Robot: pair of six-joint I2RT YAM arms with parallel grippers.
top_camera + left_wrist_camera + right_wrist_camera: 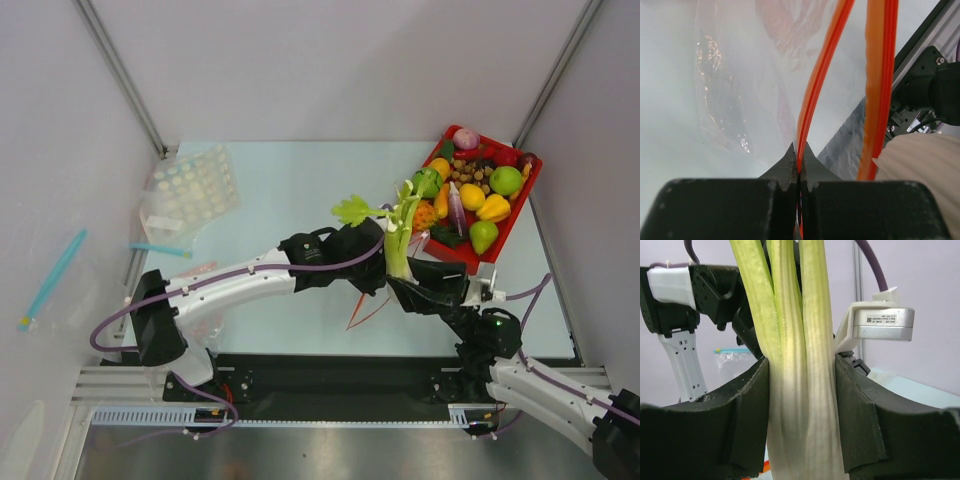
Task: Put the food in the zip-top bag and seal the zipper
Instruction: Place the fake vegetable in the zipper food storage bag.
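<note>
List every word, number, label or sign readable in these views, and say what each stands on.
Label on the grey box of the other arm: a code square and lines of print, too small to read.
No other text: none on the leek, the zipper or the red tray.

Two grippers are being shown: one left gripper [799,167] and one right gripper [800,405]. One leek [400,245], one zip-top bag [735,100] with one zipper [815,90], and one red tray [510,213] are being counted. The tray's toy produce is too crowded to be counted, though one green pear [483,236] is being made out, and two blue-strip bags are being seen, a nearer bag [160,248] and an outer bag [52,280].
</note>
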